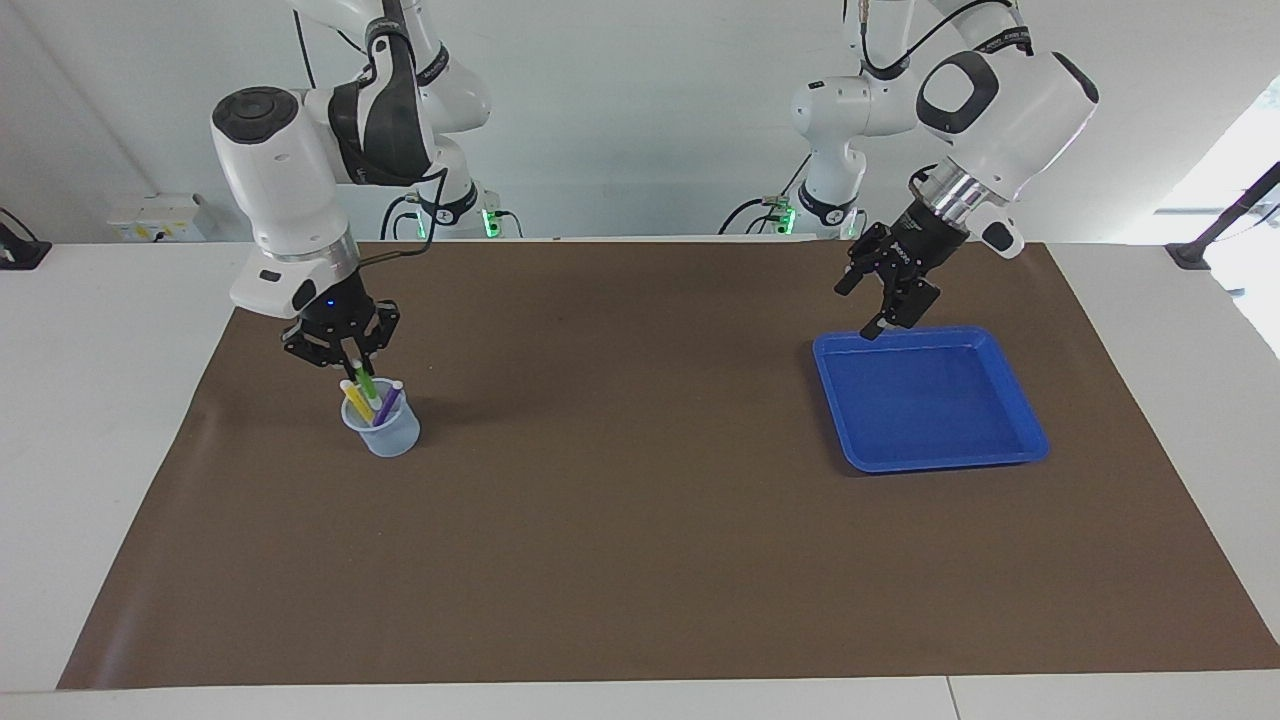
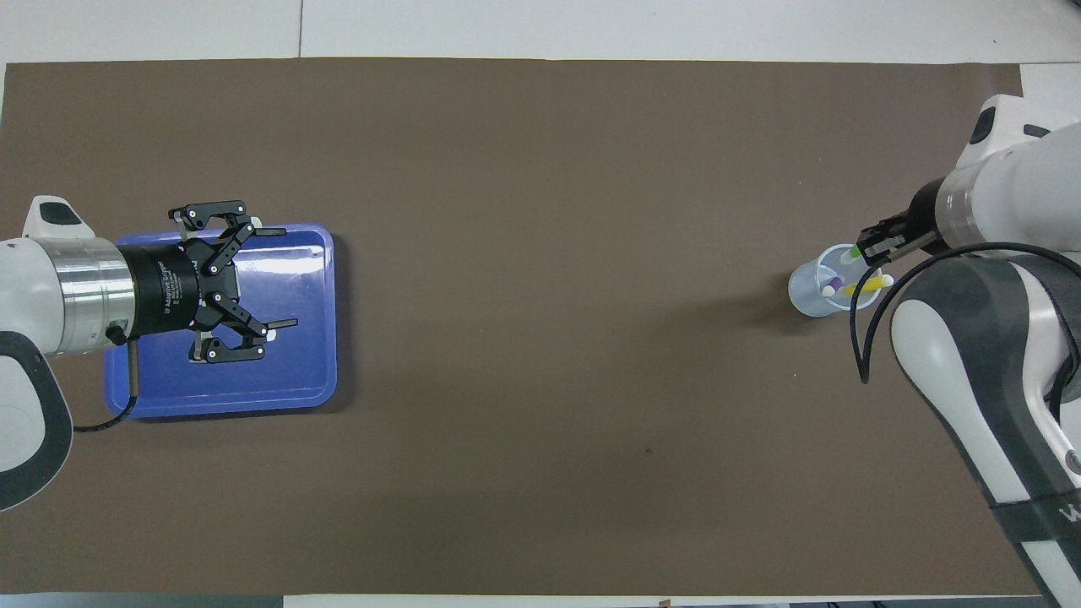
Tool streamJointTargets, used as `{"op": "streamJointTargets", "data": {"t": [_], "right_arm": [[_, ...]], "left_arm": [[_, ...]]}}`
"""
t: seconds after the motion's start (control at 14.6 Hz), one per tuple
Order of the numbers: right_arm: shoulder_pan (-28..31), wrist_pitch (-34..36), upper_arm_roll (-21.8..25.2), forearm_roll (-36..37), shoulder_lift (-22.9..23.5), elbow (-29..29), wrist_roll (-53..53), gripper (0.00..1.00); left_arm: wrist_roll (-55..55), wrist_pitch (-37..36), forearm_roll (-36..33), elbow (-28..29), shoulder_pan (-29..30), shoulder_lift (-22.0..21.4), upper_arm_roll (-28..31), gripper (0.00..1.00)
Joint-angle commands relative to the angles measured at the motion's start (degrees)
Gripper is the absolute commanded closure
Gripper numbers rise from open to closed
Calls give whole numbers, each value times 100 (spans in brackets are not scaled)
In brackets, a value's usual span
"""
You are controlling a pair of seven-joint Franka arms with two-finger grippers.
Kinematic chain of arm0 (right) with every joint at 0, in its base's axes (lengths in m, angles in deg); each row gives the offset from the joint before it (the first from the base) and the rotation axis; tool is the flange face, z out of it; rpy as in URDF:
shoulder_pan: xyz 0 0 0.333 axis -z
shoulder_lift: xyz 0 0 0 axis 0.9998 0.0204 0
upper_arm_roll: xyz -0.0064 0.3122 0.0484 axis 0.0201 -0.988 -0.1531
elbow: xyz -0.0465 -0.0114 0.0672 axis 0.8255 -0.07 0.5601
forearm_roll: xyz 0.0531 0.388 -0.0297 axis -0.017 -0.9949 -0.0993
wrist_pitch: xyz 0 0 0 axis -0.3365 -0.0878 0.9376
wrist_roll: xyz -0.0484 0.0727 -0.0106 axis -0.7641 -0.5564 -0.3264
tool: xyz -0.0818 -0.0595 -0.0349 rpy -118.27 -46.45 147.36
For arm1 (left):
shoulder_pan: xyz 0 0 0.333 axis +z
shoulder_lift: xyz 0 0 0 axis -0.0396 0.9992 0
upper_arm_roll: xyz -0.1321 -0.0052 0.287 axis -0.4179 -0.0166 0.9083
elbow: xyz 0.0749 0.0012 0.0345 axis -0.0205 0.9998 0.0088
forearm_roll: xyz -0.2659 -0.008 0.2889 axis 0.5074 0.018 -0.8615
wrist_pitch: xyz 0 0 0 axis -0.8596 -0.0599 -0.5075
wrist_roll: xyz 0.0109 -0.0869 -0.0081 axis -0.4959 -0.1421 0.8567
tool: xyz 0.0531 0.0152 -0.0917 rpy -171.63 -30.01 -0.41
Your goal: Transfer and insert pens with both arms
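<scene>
My right gripper [image 1: 345, 358] is shut on the green pen [image 1: 366, 386], which hangs tilted with its lower end in the mouth of a clear cup [image 1: 383, 432]. In the cup lean the yellow pen [image 1: 354, 397] and the purple pen [image 1: 389, 399]. In the overhead view the cup [image 2: 806, 293] shows the green pen [image 2: 855, 252], purple pen [image 2: 832, 281] and yellow pen [image 2: 866, 288] beside the right gripper [image 2: 878, 245]. My left gripper [image 1: 855, 312] hangs open and empty over the blue tray [image 1: 1010, 445], its open jaws [image 2: 272, 277] above the tray [image 2: 287, 393].
A brown mat [image 1: 640, 560] covers the table's middle. The blue tray lies toward the left arm's end, the cup toward the right arm's end. The bases of my two arms, with green lights [image 1: 487, 215], stand at the robots' edge of the table.
</scene>
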Motion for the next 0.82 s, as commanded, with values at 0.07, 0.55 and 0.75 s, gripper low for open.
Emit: {"op": "streamJointTargets", "data": {"t": [0.07,0.55,0.75], "right_arm": [[13,-521,4,11,-208,543,-24,100],[21,-987,136,-683,-173,1044,3,100],[21,-1198,189,-754,-138,1211,3,100]], "left_arm": [[-714,-72,-200,-114,124,88,-16,0],[-2357,-563,-1271,-736,370,403,-7,0],[-3183,-1240,-1877,-1317,388,649,167,0]]}}
